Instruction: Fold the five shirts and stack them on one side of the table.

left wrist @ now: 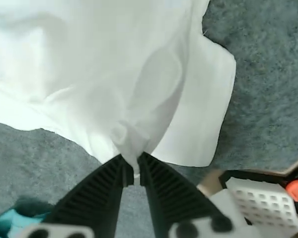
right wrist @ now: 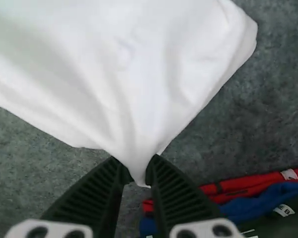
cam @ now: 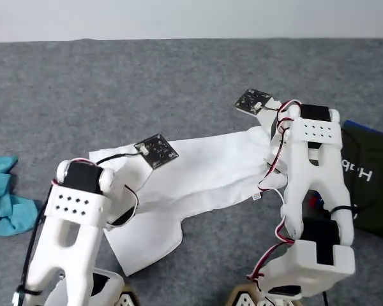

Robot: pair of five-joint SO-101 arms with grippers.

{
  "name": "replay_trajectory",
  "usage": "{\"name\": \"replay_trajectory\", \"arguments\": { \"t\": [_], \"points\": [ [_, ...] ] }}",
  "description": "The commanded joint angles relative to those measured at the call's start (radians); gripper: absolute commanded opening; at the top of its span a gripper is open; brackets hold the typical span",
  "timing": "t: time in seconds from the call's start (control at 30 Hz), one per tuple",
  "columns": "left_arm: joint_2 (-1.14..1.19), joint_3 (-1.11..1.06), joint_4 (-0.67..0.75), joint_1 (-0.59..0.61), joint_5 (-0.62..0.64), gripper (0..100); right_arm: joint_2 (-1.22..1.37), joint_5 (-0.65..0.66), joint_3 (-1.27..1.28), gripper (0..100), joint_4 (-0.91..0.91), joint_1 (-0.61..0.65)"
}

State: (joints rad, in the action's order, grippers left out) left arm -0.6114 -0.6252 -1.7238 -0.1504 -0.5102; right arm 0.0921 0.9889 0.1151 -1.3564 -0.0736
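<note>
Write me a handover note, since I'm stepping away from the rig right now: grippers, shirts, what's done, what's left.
Left gripper: shut on the white shirt.
Right gripper: shut on another part of the same shirt, which is stretched between the arms, unfolded.
Teal shirt: crumpled, out beyond the left arm.
Dark shirt, red shirt and blue shirt: piled beside the right arm, apparently done.
Left: fold the white and teal shirts and stack them.

My two: left gripper [left wrist: 133, 169], right gripper [right wrist: 137, 174]; five: white shirt [cam: 204, 172], teal shirt [cam: 3, 204], red shirt [right wrist: 248, 184], blue shirt [right wrist: 238, 208], dark shirt [cam: 370, 194]
</note>
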Motion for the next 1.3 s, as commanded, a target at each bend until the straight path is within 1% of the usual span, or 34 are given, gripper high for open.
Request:
{"name": "replay_trajectory", "arguments": {
  "t": [0.0, 0.1, 0.27, 0.4, 0.47, 0.57, 0.63, 0.7, 0.77, 0.87, 0.9, 0.97, 1.07, 1.17, 1.27],
  "points": [
    [-0.035, -0.002, -0.014, 0.005, -0.060, 5, -0.005, 0.032, -0.049, 1.1, -0.005, -0.013],
    [-0.035, -0.015, -0.015, 0.005, -0.069, 12, -0.008, 0.037, -0.049, 2.7, -0.007, -0.016],
    [-0.035, -0.010, -0.014, 0.005, -0.071, 15, -0.015, 0.037, -0.055, 13.8, -0.036, -0.018],
    [-0.035, -0.007, -0.014, 0.005, -0.071, 15, -0.015, 0.038, -0.055, 13.6, -0.058, -0.018],
    [-0.037, -0.007, -0.014, 0.005, -0.071, 15, -0.016, 0.038, -0.074, 13.6, -0.096, -0.019],
    [-0.037, 0.016, -0.012, 0.006, -0.068, 15, -0.016, 0.035, -0.150, 13.6, -0.162, -0.018],
    [-0.037, 0.054, -0.003, 0.006, -0.064, 15, -0.008, 0.032, -0.204, 13.4, -0.171, -0.018],
    [-0.037, 0.094, 0.040, 0.006, -0.028, 11, -0.005, 0.028, -0.230, 13.2, -0.140, -0.010],
    [-0.031, 0.111, 0.106, 0.006, 0.044, 7, -0.004, -0.028, -0.224, 12.7, -0.064, 0.019],
    [-0.028, 0.105, 0.195, 0.006, 0.140, 0, 0.028, -0.127, -0.212, 3.5, 0.054, 0.071],
    [-0.028, 0.094, 0.216, 0.006, 0.173, 1, 0.051, -0.140, -0.212, 0.5, 0.084, 0.090],
    [-0.029, 0.065, 0.244, 0.015, 0.241, 1, 0.113, -0.153, -0.212, 2.0, 0.128, 0.113],
    [-0.035, 0.019, 0.279, 0.110, 0.296, 1, 0.217, -0.206, -0.245, 0.9, 0.194, 0.143],
    [-0.035, -0.002, 0.284, 0.279, 0.273, 1, 0.329, -0.244, -0.334, 1.0, 0.246, 0.160],
    [-0.034, -0.004, 0.284, 0.428, 0.242, 1, 0.450, -0.244, -0.440, 1.0, 0.283, 0.160]
  ]
}}
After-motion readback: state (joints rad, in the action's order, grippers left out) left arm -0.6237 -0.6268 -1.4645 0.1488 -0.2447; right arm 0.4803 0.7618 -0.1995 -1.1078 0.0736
